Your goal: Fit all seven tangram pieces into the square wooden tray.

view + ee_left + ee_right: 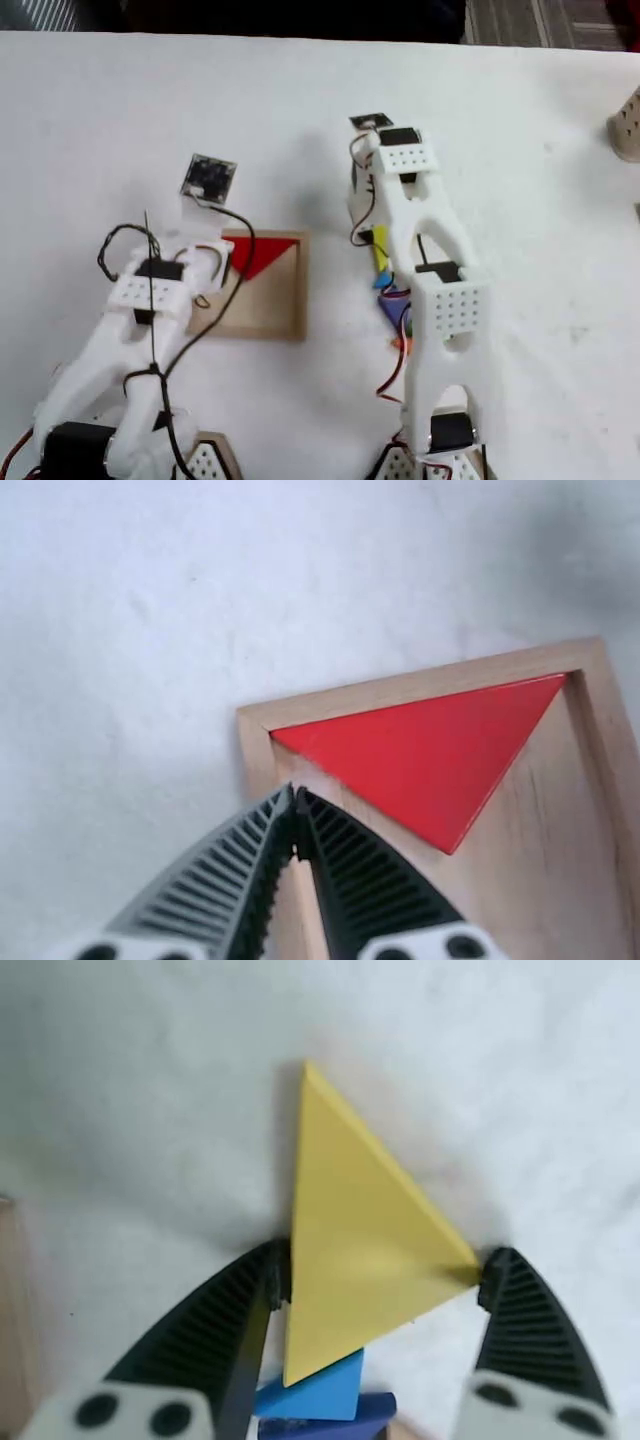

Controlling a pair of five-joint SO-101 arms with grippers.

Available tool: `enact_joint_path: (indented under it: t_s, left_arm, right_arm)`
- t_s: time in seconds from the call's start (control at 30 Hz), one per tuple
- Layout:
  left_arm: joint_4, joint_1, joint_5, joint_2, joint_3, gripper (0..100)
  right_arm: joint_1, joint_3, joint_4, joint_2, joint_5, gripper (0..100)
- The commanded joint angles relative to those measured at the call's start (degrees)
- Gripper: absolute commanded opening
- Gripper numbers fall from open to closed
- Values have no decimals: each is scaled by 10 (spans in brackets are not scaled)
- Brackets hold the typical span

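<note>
A flat red triangle (430, 760) lies in the square wooden tray (400, 685), its long side against the far rim. The left gripper (295, 810) hovers at the tray's far left corner, fingers pressed together. Right of the tray, mid-table (520, 150), the right gripper (387, 1270) pinches a flat yellow triangle (350, 1250) that touches a blue piece (320, 1390).
</note>
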Motion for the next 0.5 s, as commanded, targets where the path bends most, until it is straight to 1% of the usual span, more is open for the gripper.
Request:
enact_joint_path:
  t_s: [0.0, 0.47]
  left_arm:
    - [-7, -5, -5, -20, -2, 28]
    - [-7, -5, -5, -20, -2, 28]
  right_arm:
    - [4, -3, -23, -11, 4, 257]
    - [5, -2, -22, -11, 0, 255]
